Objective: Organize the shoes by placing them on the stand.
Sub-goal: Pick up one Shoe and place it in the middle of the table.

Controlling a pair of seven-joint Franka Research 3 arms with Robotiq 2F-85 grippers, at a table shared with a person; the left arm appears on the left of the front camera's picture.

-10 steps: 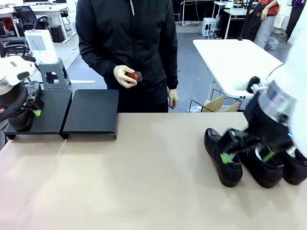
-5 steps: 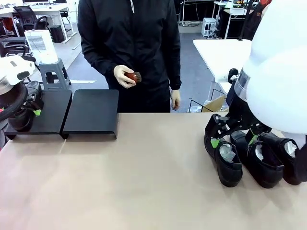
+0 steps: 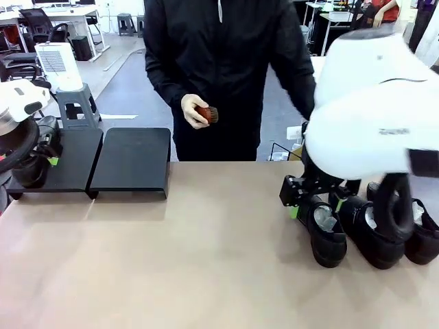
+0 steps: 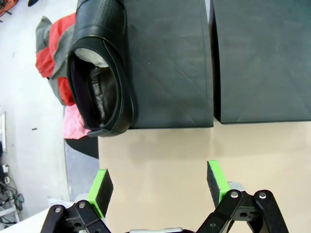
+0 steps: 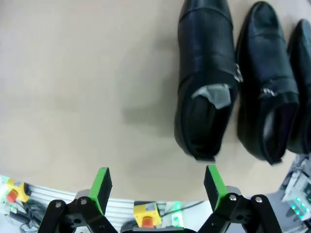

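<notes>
Looking along the left hand [image 4: 159,180], you see its green pads [image 4: 103,187] spread wide with nothing between them: it is released and hangs over the bare surface [image 4: 160,145], just in front of the stand. The stand is two black sloped platforms standing side by side at the far left of the surface, the left platform [image 4: 170,63] and the right platform [image 4: 265,58]. One black shoe [image 4: 102,73] lies on the left platform, at its outer side, with the heel turned to the left hand and reaching the front edge; you can see white paper inside it. The right hand [image 5: 156,184] is released too, jaws wide and gripping nothing, low over the surface and just beside the heel of the nearest shoe [image 5: 204,82], which has a piece of paper in its opening. Close beside this one stand the middle shoe [image 5: 265,82] and the outer shoe [image 5: 302,87], all three in a row at the right side of the surface, toes toward the far side. At the far side you see a person in a dark jacket [image 3: 219,62] who holds a small brown thing [image 3: 208,114].
</notes>
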